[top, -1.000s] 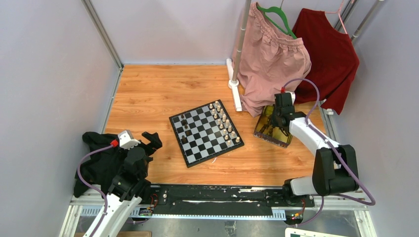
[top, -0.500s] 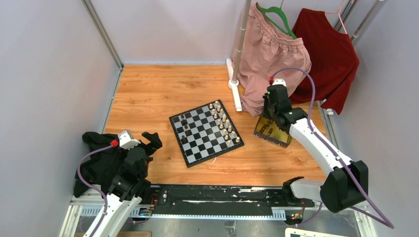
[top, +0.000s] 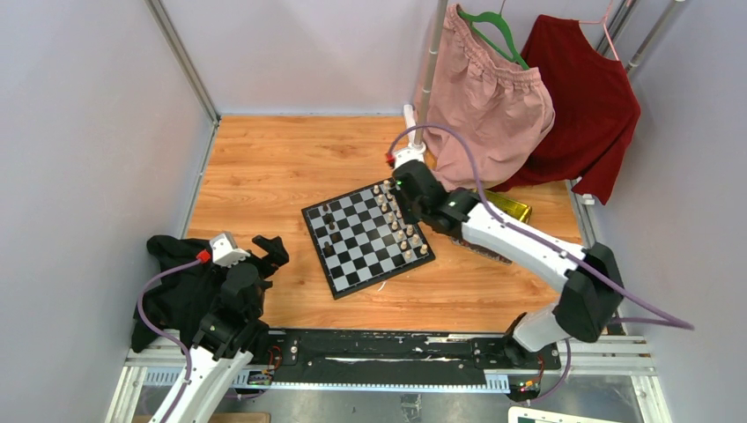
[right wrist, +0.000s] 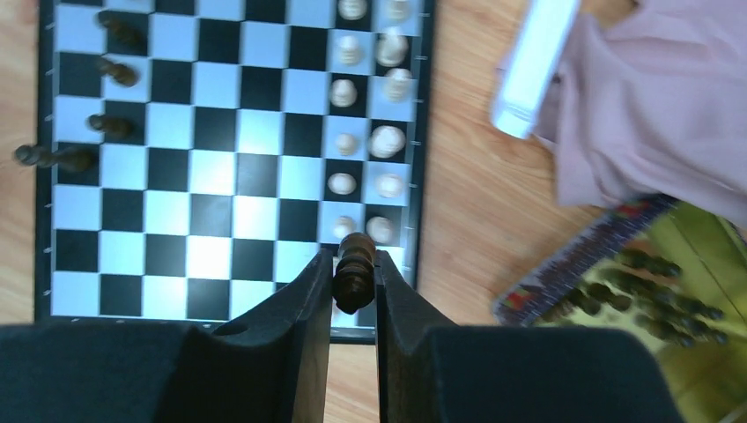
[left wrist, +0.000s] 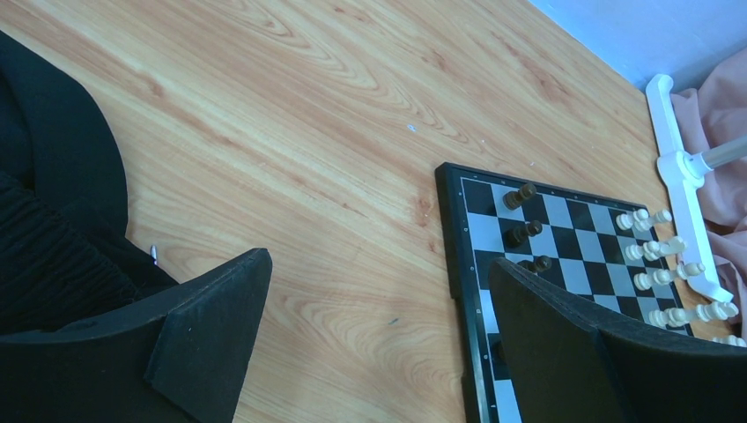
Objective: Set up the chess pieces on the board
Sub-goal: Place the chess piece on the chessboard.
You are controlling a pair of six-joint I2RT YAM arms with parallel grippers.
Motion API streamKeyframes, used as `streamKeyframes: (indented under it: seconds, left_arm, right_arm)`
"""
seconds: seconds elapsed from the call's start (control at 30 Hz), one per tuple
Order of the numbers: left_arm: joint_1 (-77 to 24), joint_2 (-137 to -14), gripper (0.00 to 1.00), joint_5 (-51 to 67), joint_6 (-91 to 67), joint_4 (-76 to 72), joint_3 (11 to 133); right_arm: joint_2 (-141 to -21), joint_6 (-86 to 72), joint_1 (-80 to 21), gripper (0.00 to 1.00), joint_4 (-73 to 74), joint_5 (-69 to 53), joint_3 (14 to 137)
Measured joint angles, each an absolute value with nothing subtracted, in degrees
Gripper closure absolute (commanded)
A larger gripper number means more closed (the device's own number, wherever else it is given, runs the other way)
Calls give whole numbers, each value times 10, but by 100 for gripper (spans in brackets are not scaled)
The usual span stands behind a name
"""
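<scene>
Since the right fingers point(right wrist: 310, 295), closed on a dark piece point(right wrist: 354, 271), have been carried from tray point(top: 511, 210) to board point(right wrist: 220, 220) — left fingers point(left wrist: 220, 308) spread wide — placement is judged imminent.

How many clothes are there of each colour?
Pink garment: 1
Red garment: 1
Black cloth: 1
Total: 3
</scene>
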State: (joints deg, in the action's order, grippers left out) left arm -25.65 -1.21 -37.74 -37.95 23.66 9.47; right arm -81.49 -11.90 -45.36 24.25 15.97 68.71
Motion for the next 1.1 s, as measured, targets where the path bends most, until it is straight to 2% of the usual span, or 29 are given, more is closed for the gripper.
streamKeyframes:
  seconds: [0.27,0.57,1.1]
  left_arm:
    - [-256,-12,0,-378,-380,237,95]
    - [-256,-10,0,-378,-380,237,95]
    - [-256,-7,0,-377,-380,237,93]
  right_arm:
    - [-949,-106,-543,100,241,147,773]
    - [-1062,-101,-576,100,240,118,855]
    - [-1122,-93,-597,98,236,102,877]
